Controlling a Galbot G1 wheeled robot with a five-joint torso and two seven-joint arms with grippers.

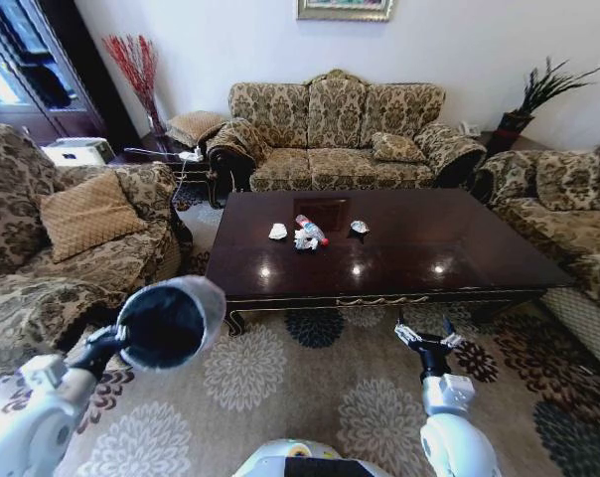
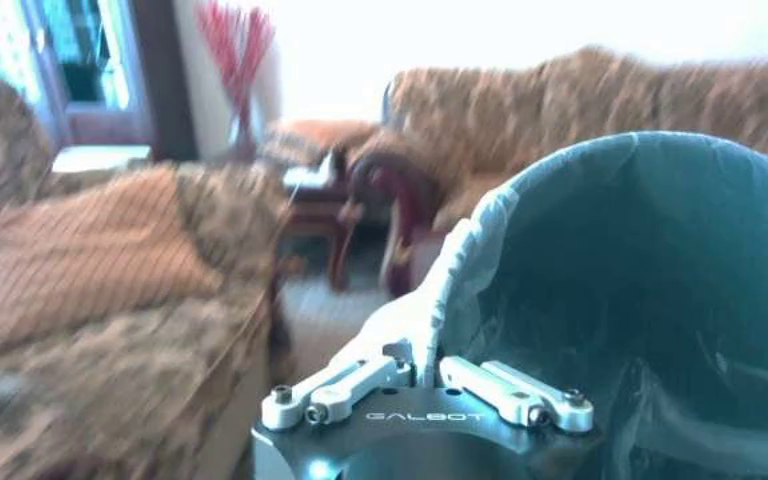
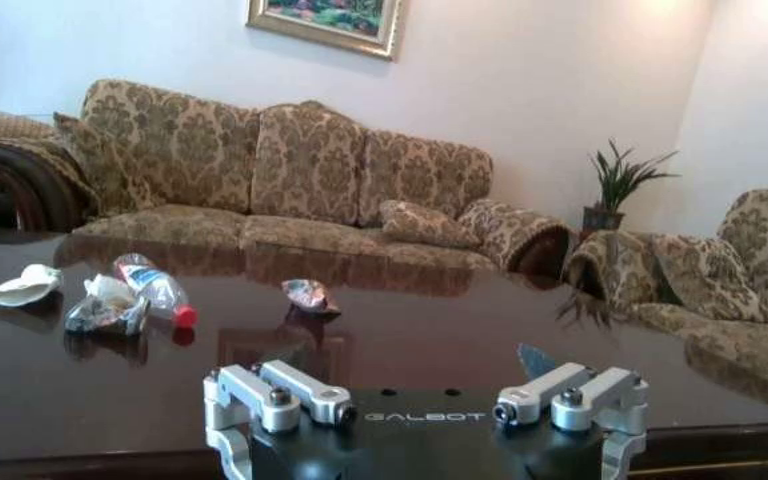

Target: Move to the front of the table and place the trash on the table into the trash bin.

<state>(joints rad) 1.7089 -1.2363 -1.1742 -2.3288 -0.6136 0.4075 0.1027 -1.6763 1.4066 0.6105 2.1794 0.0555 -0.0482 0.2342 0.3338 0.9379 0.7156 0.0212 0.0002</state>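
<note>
The table (image 1: 429,238) stands ahead of me on the patterned carpet, with the trash near its centre. The trash is a white paper wad (image 1: 277,232), a clear bottle with a red cap (image 1: 311,230), a silvery wrapper (image 1: 304,242) and a small crumpled scrap (image 1: 359,228). The right wrist view shows the wad (image 3: 20,286), the bottle (image 3: 155,290), the wrapper (image 3: 104,308) and the scrap (image 3: 309,295) on the table (image 3: 491,330). My left gripper (image 1: 109,343) (image 2: 420,365) is shut on the rim of the bag-lined trash bin (image 1: 166,323) (image 2: 651,290), held low at my left. My right gripper (image 1: 426,338) (image 3: 424,400) is open just short of the table's front edge.
A long sofa (image 1: 335,134) stands behind the table, an armchair with a cushion (image 1: 81,214) at the left, another sofa (image 1: 568,199) at the right. A plant (image 1: 538,94) and a small side table (image 1: 186,159) fill the far corners. Open carpet (image 1: 310,378) lies before me.
</note>
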